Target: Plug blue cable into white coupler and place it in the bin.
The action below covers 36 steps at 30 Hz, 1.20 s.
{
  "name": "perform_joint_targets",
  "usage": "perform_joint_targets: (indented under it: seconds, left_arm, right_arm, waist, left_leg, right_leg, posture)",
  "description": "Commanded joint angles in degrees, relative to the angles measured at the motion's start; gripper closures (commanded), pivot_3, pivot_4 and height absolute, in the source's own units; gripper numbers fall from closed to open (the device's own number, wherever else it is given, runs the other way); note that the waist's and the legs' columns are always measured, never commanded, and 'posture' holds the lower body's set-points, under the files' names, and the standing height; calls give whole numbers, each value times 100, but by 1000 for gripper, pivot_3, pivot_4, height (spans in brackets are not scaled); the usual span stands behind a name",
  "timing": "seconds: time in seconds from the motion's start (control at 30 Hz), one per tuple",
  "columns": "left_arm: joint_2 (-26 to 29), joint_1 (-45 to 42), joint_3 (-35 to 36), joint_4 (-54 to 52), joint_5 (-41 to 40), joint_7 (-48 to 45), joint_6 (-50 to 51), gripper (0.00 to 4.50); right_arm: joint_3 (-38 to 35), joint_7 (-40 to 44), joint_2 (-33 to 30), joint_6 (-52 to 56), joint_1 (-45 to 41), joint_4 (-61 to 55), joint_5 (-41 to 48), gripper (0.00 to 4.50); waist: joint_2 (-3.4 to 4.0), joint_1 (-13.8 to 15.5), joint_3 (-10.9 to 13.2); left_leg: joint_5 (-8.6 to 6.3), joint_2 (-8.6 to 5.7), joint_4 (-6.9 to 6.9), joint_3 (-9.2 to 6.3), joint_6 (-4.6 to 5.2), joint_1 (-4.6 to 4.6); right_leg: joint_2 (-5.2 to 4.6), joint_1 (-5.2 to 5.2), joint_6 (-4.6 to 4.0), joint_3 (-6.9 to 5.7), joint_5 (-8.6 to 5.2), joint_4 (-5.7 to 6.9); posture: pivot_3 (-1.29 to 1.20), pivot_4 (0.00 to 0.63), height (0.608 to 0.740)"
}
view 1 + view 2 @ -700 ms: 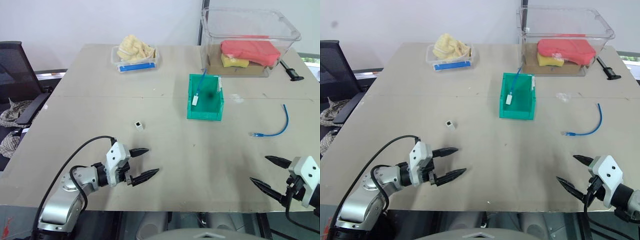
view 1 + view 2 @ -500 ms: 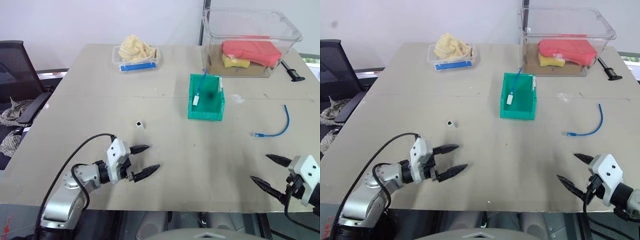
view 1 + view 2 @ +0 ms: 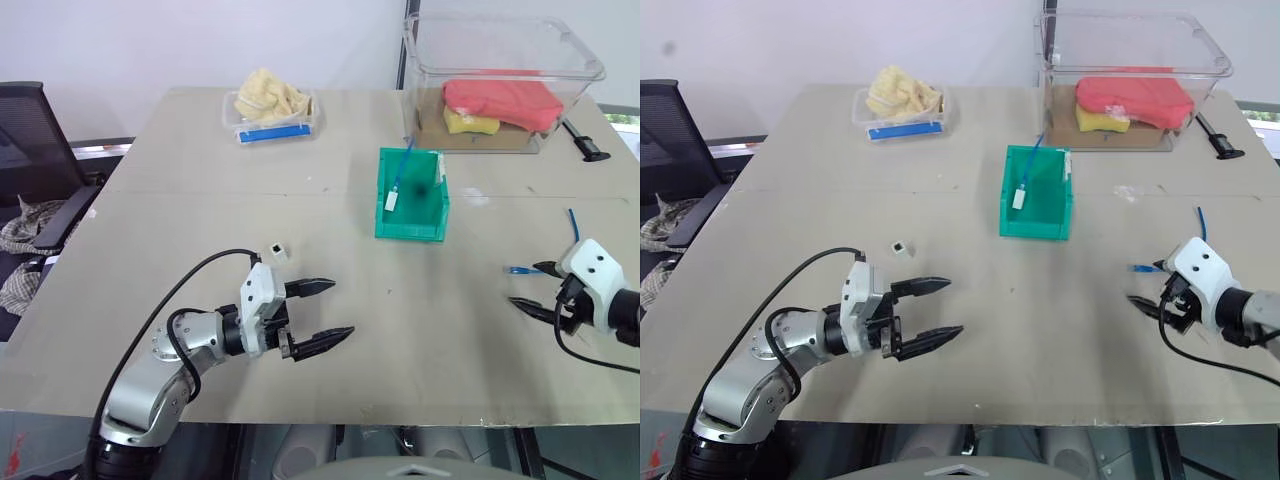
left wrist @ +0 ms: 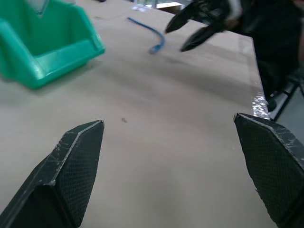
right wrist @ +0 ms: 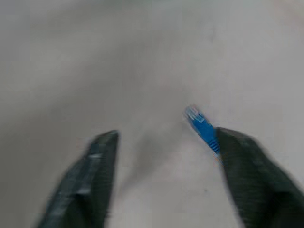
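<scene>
The blue cable [image 3: 516, 270] lies on the table at the right, its clear plug end [image 5: 200, 124] pointing left. My right gripper [image 3: 533, 287] is open just above the table, its fingers either side of that plug end without touching it. The white coupler [image 3: 277, 251] sits alone left of centre. Just in front of it and to its right, my left gripper [image 3: 325, 310] is open and empty, pointing right along the table. The green bin [image 3: 411, 195] stands behind the middle, with a straighter blue cord and white block inside.
A large clear tub [image 3: 425, 90] holding red and yellow items stands at the back right, a black tool [image 3: 585, 145] beside it. A small clear tray [image 3: 272, 132] with a yellow cloth is at the back left. A black chair [image 3: 30, 140] is off the table's left edge.
My right gripper has moved forward from the front edge to the cable's plug end. My left gripper has moved forward and to the right, closer to the coupler. Both stay open.
</scene>
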Motion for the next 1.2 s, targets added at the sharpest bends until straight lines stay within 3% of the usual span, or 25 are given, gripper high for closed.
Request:
perform_joint_targets:
  seconds: [0.03,0.27,0.47,0.5,0.63,0.77,0.97,1.07,1.1,1.17,1.2]
  left_arm:
    - [66,-26,-54,-186,49,-220,-295,0]
    - [26,-117,-62,-173,46,-178,-302,0]
    - [35,-49,-41,-252,73,-6,-274,0]
    - [22,-63,-52,-220,111,39,-281,0]
    - [-45,-97,-154,-113,338,259,-310,0]
    - [-131,-104,-222,11,554,402,-391,0]
    - [114,-281,-393,275,957,368,-270,0]
    - [199,-451,-494,512,1144,352,-258,0]
    - [206,-516,-525,614,1195,329,-266,0]
    - [228,-595,-604,755,1254,217,-321,0]
    - [222,-642,-649,818,1284,170,-349,0]
  right_arm:
    - [533,512,-172,-476,-678,799,-418,1657]
    - [1721,1205,176,-1408,-2320,3028,-1355,1657]
    - [1892,1781,424,-1668,-2660,3405,-1344,4344]
    - [1873,1853,446,-1615,-2640,3274,-1292,4480]
    - [1823,2072,568,-735,-2460,1876,-773,4480]
    - [2465,2002,918,365,-2503,154,-679,4480]
    - [3879,1327,1925,416,-3188,421,-1900,4480]
    - [4077,1395,2080,-6,-3317,781,-2112,4480]
    - [4012,1396,2108,-124,-3281,843,-2082,3706]
    - [3784,1334,2126,-251,-3144,835,-1971,3101]
    - [3539,1299,2147,-323,-3025,738,-1786,2568]
  waist:
    - [0,-1,0]
    - [1,-21,3]
    - [-5,-79,-1]
    - [-5,-87,-1]
    - [-2,-114,1]
    - [8,-150,4]
    - [1,-139,1]
    - [-21,-153,-13]
    - [-24,-151,-15]
    - [-24,-153,-16]
    - [-24,-151,-16]
  left_leg:
    - [0,0,0,1,0,-1]
    - [0,0,1,8,0,1]
    - [0,1,4,10,0,5]
    - [-1,1,7,10,1,6]
    - [-1,5,5,2,1,8]
    - [-1,14,-2,-2,-1,4]
    - [1,1,2,-11,-4,-5]
    - [1,1,4,-9,-4,7]
    - [1,3,4,-10,-5,16]
    - [1,7,3,-13,-5,22]
    - [1,7,3,-13,-5,22]
  right_leg:
    - [0,0,0,1,0,0]
    - [0,-2,12,7,9,-1]
    - [0,1,10,14,12,-1]
    - [0,2,7,15,14,0]
    - [0,2,4,11,18,3]
    - [-4,-12,4,13,18,7]
    - [1,-13,5,-2,18,5]
    - [9,-6,-1,2,23,5]
    - [13,-1,-2,2,24,6]
    - [18,2,-3,-2,24,7]
    - [19,3,-3,-1,25,8]
  posture:
    - [0,150,739]
    - [0,150,739]
    - [0,150,739]
    - [0,150,739]
    - [0,150,739]
    - [0,150,739]
    - [0,150,739]
    - [0,150,739]
    - [0,150,739]
    - [0,150,739]
    - [0,150,739]
